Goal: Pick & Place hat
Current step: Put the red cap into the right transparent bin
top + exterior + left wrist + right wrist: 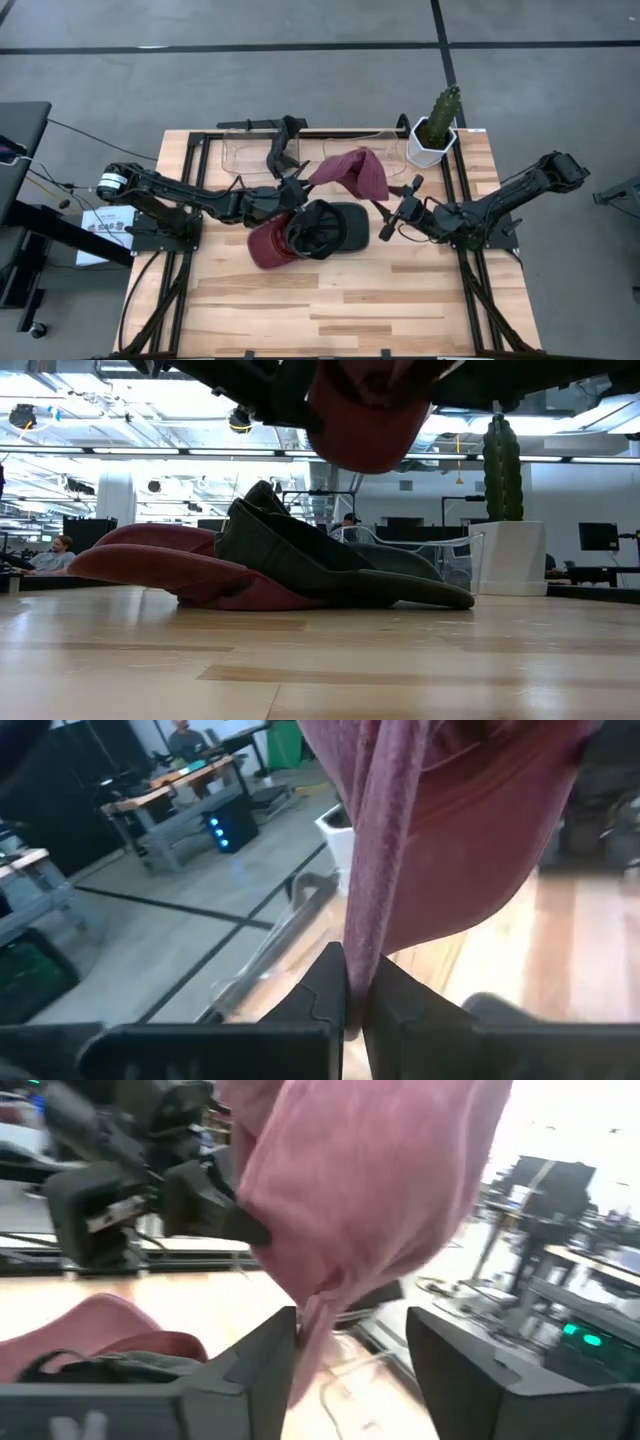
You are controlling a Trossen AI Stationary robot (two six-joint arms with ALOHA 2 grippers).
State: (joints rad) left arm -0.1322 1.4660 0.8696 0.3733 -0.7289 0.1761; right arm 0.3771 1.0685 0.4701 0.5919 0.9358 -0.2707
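The left gripper (352, 992) is pinching the maroon cap (356, 172) aloft at the table's (400, 300) twelve o'clock side, while the right gripper (350, 1350) is standing parted beside its fabric, above two caps (305, 235) lying at centre.

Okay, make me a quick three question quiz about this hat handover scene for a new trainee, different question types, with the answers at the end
1. True or false: the left gripper is shut on the raised maroon hat.
2. Which hat lies on top of the pile on the table? A) the dark hat B) the second maroon hat C) a white hat
3. Fill in: the white pot at the table's far right corner holds a ____.

Key
1. True; its fingers pinch the fabric, while the right gripper stands open around a fold.
2. A
3. cactus
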